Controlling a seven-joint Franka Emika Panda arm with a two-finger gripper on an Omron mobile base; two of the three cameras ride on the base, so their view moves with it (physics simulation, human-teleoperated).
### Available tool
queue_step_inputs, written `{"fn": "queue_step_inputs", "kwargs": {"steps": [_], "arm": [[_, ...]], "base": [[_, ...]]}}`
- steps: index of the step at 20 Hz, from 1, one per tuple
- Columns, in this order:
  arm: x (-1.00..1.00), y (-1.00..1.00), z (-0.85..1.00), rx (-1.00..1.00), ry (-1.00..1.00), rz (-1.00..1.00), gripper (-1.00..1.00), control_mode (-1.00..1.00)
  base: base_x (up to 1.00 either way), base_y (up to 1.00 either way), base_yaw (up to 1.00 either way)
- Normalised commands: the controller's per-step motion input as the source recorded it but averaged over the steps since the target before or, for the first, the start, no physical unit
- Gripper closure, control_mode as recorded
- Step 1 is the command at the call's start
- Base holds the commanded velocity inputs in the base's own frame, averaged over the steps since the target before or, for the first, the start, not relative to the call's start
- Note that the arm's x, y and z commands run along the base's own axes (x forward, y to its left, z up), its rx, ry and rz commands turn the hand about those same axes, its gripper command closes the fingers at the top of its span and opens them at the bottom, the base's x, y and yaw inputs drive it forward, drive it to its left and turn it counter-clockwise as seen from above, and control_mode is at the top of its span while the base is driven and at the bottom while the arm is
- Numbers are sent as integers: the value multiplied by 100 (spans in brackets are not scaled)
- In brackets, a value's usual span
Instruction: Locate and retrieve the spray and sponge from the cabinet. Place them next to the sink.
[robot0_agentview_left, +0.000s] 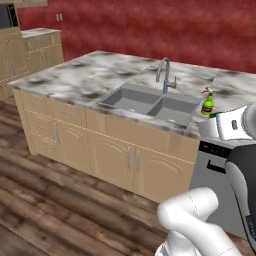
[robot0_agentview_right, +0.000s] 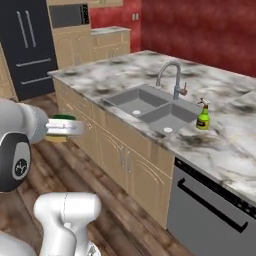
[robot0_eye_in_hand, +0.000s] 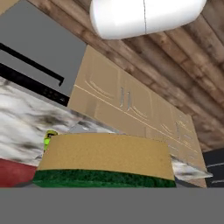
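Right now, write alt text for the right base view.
The gripper holds the sponge in the air at the left, short of the marble counter. The spray stands upright on the counter just right of the grey double sink, near the faucet.

A marbled counter (robot0_agentview_left: 90, 75) carried the sink (robot0_agentview_left: 150, 102), and the spray (robot0_agentview_left: 207, 102) stood upright just beside it.

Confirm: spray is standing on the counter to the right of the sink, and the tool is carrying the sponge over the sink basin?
Partly wrong. The spray does stand on the counter right of the sink, but the sponge isn't over the basin. The right base view shows the tool holding it out in front of the base cabinets, over the wooden floor, short of the counter edge.
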Motion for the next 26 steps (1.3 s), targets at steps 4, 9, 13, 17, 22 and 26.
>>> {"fn": "queue_step_inputs", "kwargs": {"steps": [4,9,13,17,22,26], "arm": [[0,0,0,0,0,0,100,100],[0,0,0,0,0,0,100,100],[0,0,0,0,0,0,100,100],[0,0,0,0,0,0,100,100],[0,0,0,0,0,0,100,100],[0,0,0,0,0,0,100,100]], "base": [[3,0,-41],[0,0,-47],[0,0,-47],[0,0,-47],[23,16,-42],[48,35,-35]]}}
